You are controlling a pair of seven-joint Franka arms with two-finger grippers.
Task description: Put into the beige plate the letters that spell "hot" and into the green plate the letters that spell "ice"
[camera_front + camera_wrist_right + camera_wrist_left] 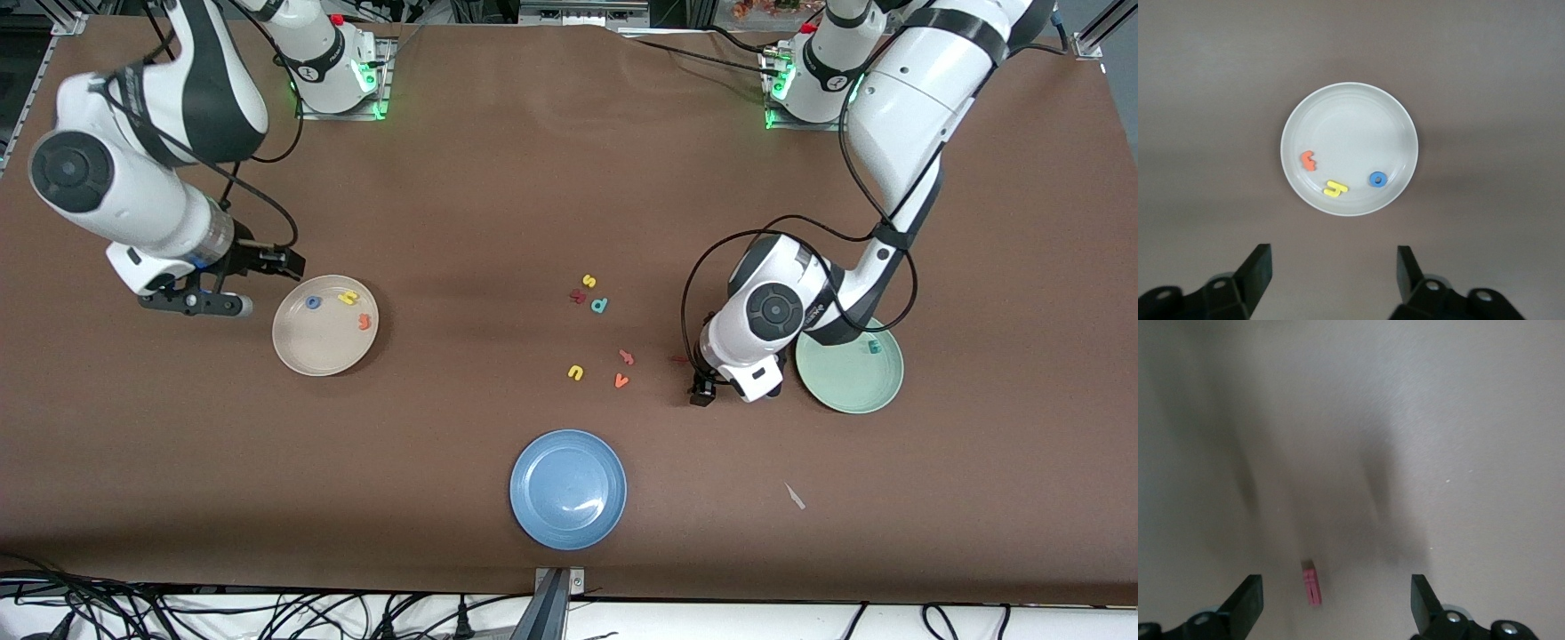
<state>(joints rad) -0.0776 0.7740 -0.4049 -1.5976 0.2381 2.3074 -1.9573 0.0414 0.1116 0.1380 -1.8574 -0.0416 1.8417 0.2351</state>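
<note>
1. The brown matte table (498, 178) fills the front view, its surface flat and faintly textured.
2. The right gripper (191, 302) is seen at the middle left of the front view, hanging over bare table just beside the beige plate, its jaws spread wide and empty. The left gripper (1337, 600) is lowered at the middle right, jaws wide apart, straddling the dark red bar in the left wrist view.
3. Three round shallow plates with raised rims are shown: a cream-beige plate (307, 356) at the middle left, a pale mint-green plate (853, 391) at the middle right, and a glossy blue plate (569, 489) at the lower centre.
4. In the beige plate lie a yellow foam h (348, 297), a blue foam ring o (313, 302) and an orange foam t (364, 322) — "hot" looks complete.
5. A teal foam c (875, 347) rests in the green plate, partly hidden by the arm.
6. The dark red foam bar i (1311, 582) lies on the table about a plate's width left of the green plate. It is judged light, soft and slightly springy — it is best pinched across its narrow sides, gently, since it could tip or flick away.
7. Loose letters (600, 342) are scattered at the centre.
</note>
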